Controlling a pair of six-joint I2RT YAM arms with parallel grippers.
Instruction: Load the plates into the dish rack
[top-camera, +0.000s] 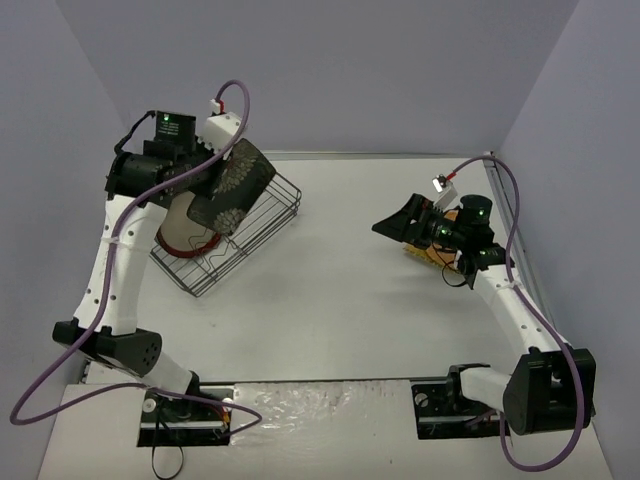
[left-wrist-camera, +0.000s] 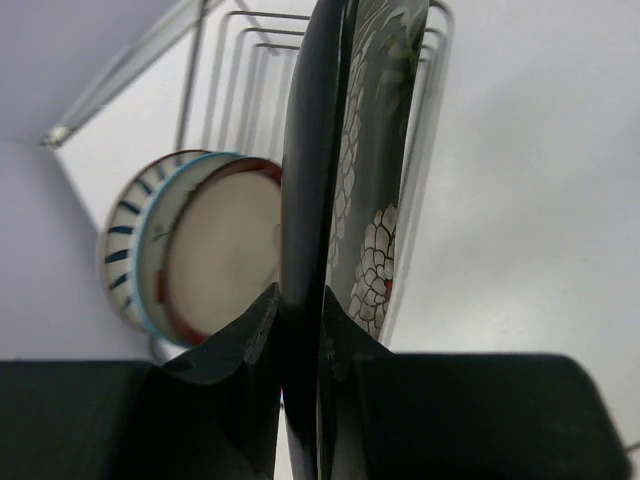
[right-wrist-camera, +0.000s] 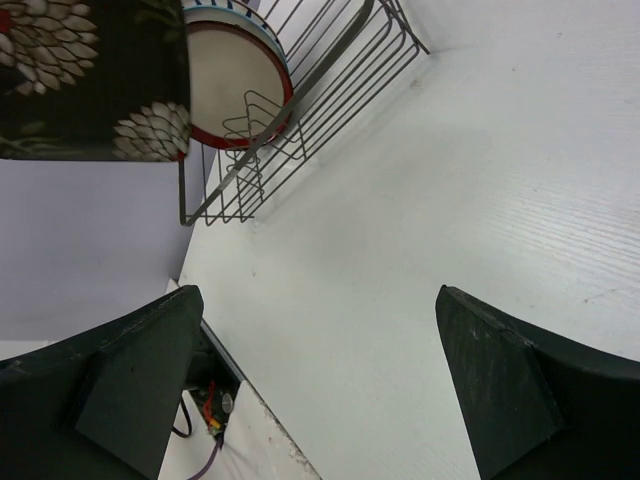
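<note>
1. The left gripper (left-wrist-camera: 300, 310) is clamped on the rim of the dark square plate (top-camera: 235, 185), which is held on edge over the far end of the dish rack (top-camera: 270, 215)
2. The rack sits far left, skewed to the table (top-camera: 380, 320) edges
3. The red-rimmed plate (right-wrist-camera: 235, 85) and striped plate (left-wrist-camera: 120, 250) stand together inside
4. The right gripper (right-wrist-camera: 318, 300) has its jaws spread wide with nothing between them, at the right, well apart from the rack, with bare white surface between
5. The edge of the orange-tan plate (top-camera: 428, 257) shows under the right wrist

You have a white table (top-camera: 370, 310) boxed in by plain pale lavender walls (top-camera: 400, 70) on three sides, evenly lit with soft shadows.
</note>
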